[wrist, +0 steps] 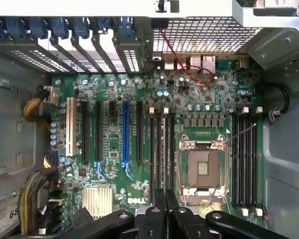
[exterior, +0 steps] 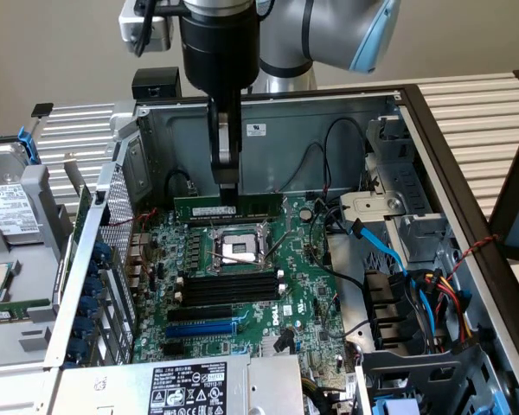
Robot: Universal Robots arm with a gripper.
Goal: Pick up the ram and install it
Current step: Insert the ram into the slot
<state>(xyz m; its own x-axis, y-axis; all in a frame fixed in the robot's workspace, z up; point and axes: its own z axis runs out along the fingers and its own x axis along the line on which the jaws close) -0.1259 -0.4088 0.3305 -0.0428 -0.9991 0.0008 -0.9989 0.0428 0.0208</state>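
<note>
Now, gripper (exterior: 228, 195) pinching ram (exterior: 259, 207), thin green (PCB)

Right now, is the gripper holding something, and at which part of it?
Yes: the gripper is shut on the ram, gripping its upper long edge about midway along the stick, which is level.

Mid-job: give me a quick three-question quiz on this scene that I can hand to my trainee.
1. True or false: the ram is already seated in a black memory slot.
2. What holds the ram? A) a person's hand B) the claw C) nothing, it lies loose.
3. Fill in: the long slot beyond the black ones from the CPU socket is coloured ____.
Key: 1 false; 2 B; 3 blue.
</note>
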